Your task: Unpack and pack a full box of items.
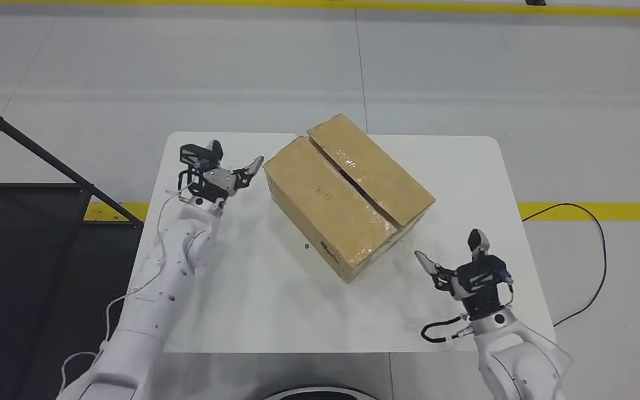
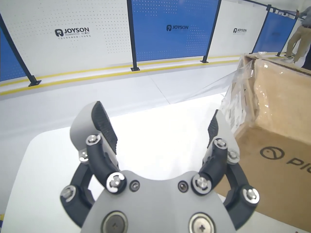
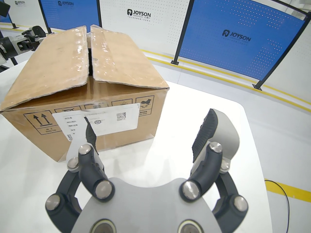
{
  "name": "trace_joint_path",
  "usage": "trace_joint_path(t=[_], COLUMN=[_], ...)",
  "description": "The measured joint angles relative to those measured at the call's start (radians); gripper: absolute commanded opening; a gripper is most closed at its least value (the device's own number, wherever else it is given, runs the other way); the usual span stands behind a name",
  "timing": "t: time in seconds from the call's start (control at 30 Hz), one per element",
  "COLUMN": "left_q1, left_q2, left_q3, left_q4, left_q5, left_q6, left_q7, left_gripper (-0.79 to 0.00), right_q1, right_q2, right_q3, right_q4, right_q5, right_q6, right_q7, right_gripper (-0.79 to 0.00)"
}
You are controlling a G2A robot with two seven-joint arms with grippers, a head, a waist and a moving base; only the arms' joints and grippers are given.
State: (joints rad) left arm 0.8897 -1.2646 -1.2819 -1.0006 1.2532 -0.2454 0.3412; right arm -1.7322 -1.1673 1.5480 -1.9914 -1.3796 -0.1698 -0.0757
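Where the box sits: cardboard box (image 1: 345,205) on the white surface (image 1: 260,290), between the two hands, top flaps (image 3: 60,59) down with a narrow gap along the seam.
Left hand (image 2: 158,112): spread wide, empty, box corner just beside one finger.
Right hand (image 3: 148,116): spread wide, empty, box end with the white label (image 3: 102,118) just ahead.

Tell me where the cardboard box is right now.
In the top view, the cardboard box sits angled at the centre of the white table, between the open left hand and the open right hand.
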Motion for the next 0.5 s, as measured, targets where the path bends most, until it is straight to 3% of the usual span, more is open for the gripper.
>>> trace_joint_path(t=[0.23,0.5], left_q1=[-0.122,-0.161], left_q2=[-0.021,-0.024], left_q3=[0.064,0.095], left_q4=[0.184,0.264], left_q5=[0.02,0.053], left_q6=[-0.052,-0.178], left_q7=[0.033,0.104], left_gripper=[0.0,0.0], right_q1=[-0.007,-0.014], right_q2=[-0.003,-0.005], right_q3=[0.025,0.038], right_q4=[0.012,0.014], right_q5=[0.025,0.042], right_q6=[0.032,0.037], right_q7=[0.012,0.001], right_gripper=[0.0,0.0])
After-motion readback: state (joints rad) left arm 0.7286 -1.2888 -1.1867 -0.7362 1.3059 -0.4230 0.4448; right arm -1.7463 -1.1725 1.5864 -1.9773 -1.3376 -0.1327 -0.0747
